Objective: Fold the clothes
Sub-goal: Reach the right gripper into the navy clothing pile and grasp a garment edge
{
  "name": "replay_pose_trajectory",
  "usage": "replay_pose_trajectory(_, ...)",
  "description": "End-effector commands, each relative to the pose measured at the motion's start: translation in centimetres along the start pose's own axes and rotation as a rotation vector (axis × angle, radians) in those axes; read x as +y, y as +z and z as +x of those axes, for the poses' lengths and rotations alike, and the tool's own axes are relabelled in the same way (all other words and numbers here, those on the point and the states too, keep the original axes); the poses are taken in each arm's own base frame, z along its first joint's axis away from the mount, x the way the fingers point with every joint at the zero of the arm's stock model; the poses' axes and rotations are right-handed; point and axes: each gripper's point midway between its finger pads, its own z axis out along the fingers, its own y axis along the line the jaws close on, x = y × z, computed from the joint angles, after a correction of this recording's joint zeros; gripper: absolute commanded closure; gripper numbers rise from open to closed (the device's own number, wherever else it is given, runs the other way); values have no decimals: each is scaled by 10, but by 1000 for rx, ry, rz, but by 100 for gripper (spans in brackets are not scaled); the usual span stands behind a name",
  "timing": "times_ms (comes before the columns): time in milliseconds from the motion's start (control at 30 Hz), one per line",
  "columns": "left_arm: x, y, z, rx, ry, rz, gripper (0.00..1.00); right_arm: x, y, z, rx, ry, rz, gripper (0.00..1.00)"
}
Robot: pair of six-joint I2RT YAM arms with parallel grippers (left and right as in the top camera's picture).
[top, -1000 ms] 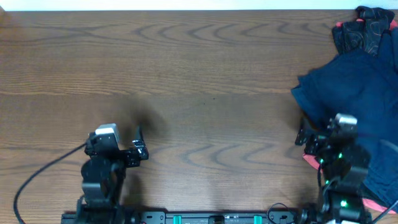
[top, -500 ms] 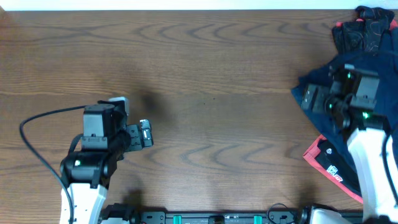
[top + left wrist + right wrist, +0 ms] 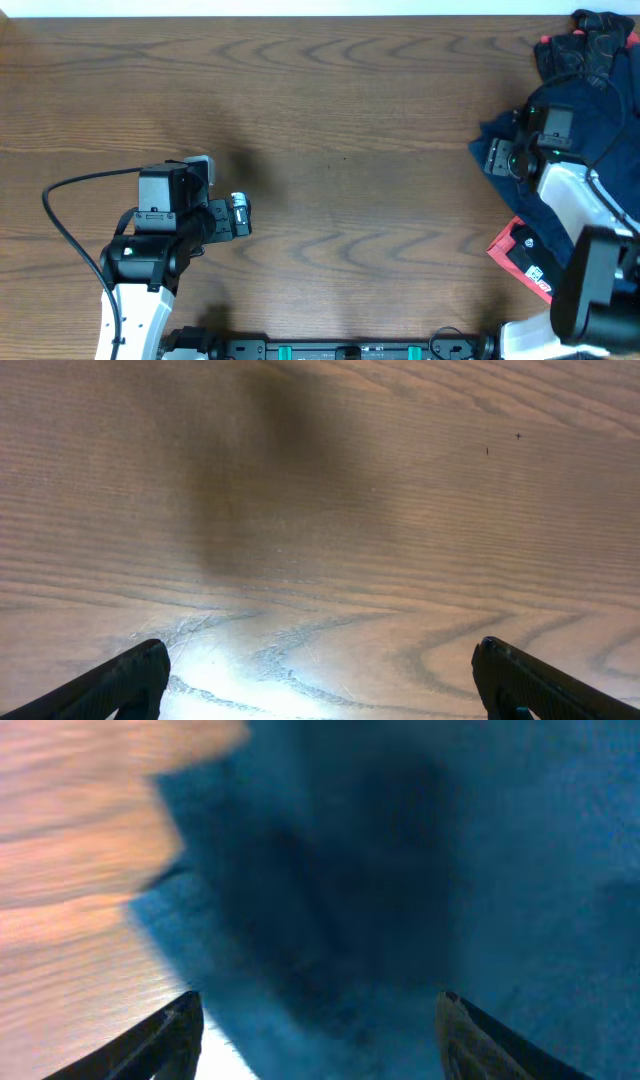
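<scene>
A heap of dark navy clothes (image 3: 585,135) lies at the table's right edge. My right gripper (image 3: 497,158) hangs over the heap's left edge, open and empty. In the right wrist view its fingers (image 3: 165,1040) stand wide apart above the navy cloth (image 3: 400,870), with bare wood at the left. My left gripper (image 3: 240,213) is open and empty over bare wood at the left front. Its two dark fingertips (image 3: 125,685) show at the bottom corners of the left wrist view. No waistband or button shows.
A black and red patterned garment (image 3: 585,45) lies at the back right corner. A red and black piece (image 3: 525,255) pokes out from under the navy heap at the front right. A black cable (image 3: 75,195) loops beside the left arm.
The right arm has swung from the front right up over the navy heap's left edge. The left arm has moved slightly forward and right over the wood.
</scene>
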Motion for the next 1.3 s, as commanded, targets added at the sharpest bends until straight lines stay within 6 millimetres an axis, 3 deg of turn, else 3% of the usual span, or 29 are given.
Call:
replay_pose_trajectory(0, -3, -4, -7, -18, -9, 11, 2, -14, 12, -2, -3, 25, 98, 27)
replay_pose_trajectory(233, -3, -4, -7, -18, -9, 11, 2, -9, 36, 16, 61, 18, 86, 31)
replay_pose_trajectory(400, -3, -4, -7, -18, -9, 11, 2, -9, 39, 18, 70, 32, 87, 80)
replay_pose_trajectory(433, -3, -4, -7, -18, -9, 11, 2, -9, 38, 17, 64, 40, 87, 84)
replay_pose_trajectory(533, -3, -4, -7, -18, -9, 11, 2, -10, 30, 9, 36, 48, 86, 86)
replay_pose_trajectory(633, -3, -4, -7, -18, -9, 11, 2, -11, 17, -5, -13, 55, 82, 77)
replay_pose_trajectory(733, -3, -4, -7, -18, -9, 11, 2, -11, 3, -18, -64, 62, 79, 76)
replay_pose_trajectory(800, -3, -4, -7, -18, -9, 11, 2, -12, -6, -25, -92, 65, 77, 80)
replay_pose_trajectory(933, -3, -4, -7, -19, -9, 11, 2, -12, -14, -31, -117, 68, 75, 99)
replay_pose_trajectory(1033, -3, -4, -7, -19, -9, 11, 2, -12, -13, -28, -107, 67, 76, 98)
replay_pose_trajectory(1167, -3, -4, -7, -18, -9, 11, 2, -6, -12, -20, -73, 61, 44, 70)
replay_pose_trajectory(1267, -3, -4, -7, -18, -9, 11, 2, -3, -9, -9, -29, 56, 23, 62)
